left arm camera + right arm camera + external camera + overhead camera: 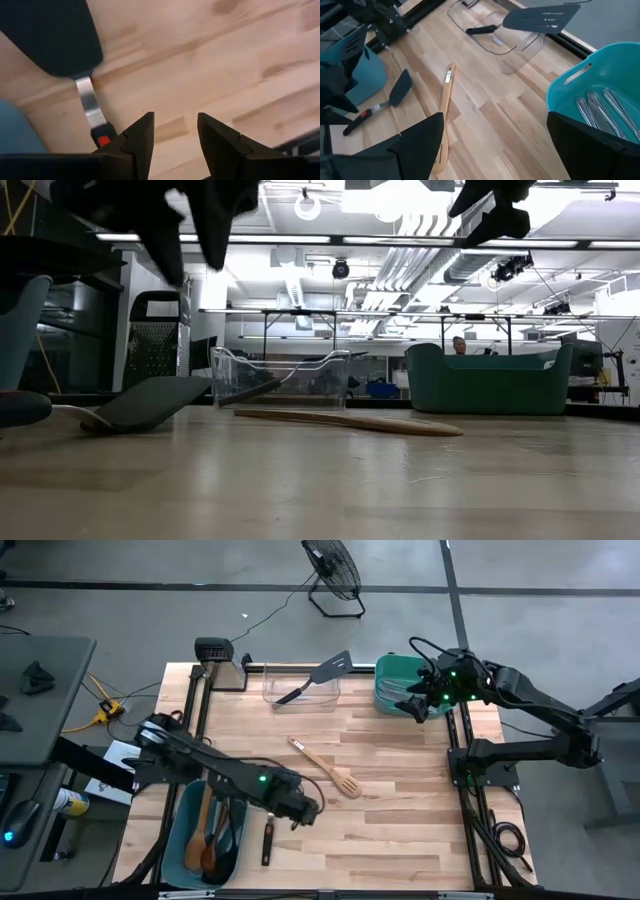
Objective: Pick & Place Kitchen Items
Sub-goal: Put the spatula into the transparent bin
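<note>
From above, the left gripper (303, 808) sits low and left of centre on the wooden table (400, 830), just right of a black turner with a red-trimmed handle (268, 840) that lies on the boards beside the blue tub (183, 840). That tub, at lower left, holds wooden spoons (207, 835) and dark utensils. A slotted wooden spatula (325, 767) lies diagonally mid-table, up and right of this claw, apart from it. At top centre a clear plastic bin (300, 687) carries a black slotted turner (322, 676) propped across its rim. The right gripper (418, 705) is at upper right, over the near edge of the green tub (395, 668).

In the level view, both claws hang at the top edge. The black turner's blade shows at left on the tabletop, the wooden spatula lies centre, the clear bin stands behind them and the green tub at right. A person shows far back in the room.

The left wrist view shows its two fingers (141, 137) parted with bare wood between them; the turner's blade, metal neck and red trim lie at the frame's left, outside the gap, untouched.

The right wrist view shows wide-spread fingers (420, 137) holding nothing. Silvery metal pieces (600, 111) lie inside the tub at right; the wooden spatula is at centre-left, the black turner at far left, the bin and its turner at top.
</note>
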